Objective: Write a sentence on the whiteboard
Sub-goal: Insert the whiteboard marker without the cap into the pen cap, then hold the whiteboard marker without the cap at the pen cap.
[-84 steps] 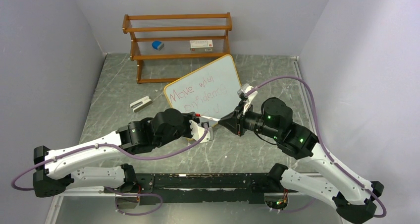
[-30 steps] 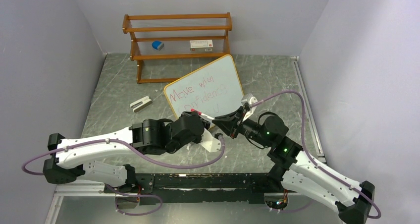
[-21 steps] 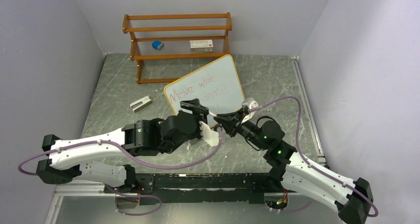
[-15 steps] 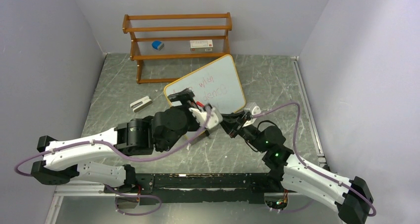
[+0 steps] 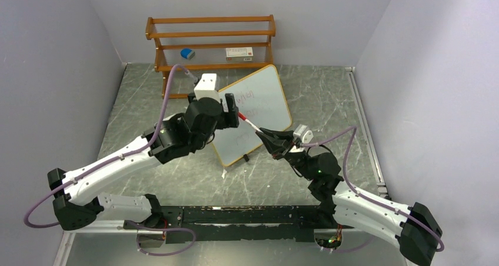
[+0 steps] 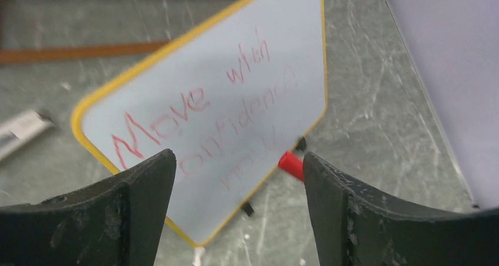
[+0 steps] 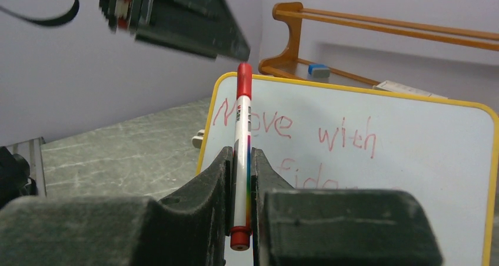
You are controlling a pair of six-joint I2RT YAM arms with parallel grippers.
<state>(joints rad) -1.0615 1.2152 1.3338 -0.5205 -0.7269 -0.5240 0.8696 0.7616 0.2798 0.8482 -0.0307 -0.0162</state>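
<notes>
The whiteboard (image 5: 263,104) stands tilted on the table, with "Move with confidence" and a third, fainter line in red on it. My right gripper (image 5: 263,135) is shut on a white marker (image 5: 249,124) with a red cap, just in front of the board's lower edge; in the right wrist view the marker (image 7: 242,138) stands upright between the jaws of that gripper (image 7: 242,180). My left gripper (image 5: 230,110) hovers open and empty above the board's left part. In the left wrist view its fingers (image 6: 141,186) frame the whiteboard (image 6: 235,95) and the marker's red cap (image 6: 291,163) below.
A brown wooden shelf rack (image 5: 212,47) stands at the back, with a blue object (image 5: 187,53) and a small white box (image 5: 239,53) on it. A small white-and-grey object (image 5: 167,123) lies on the table left of the board. Walls close in on both sides.
My left gripper has opened, let go of the marker's tip end and risen back over the board. My right gripper, marker in it, has drawn slightly nearer to the board.
</notes>
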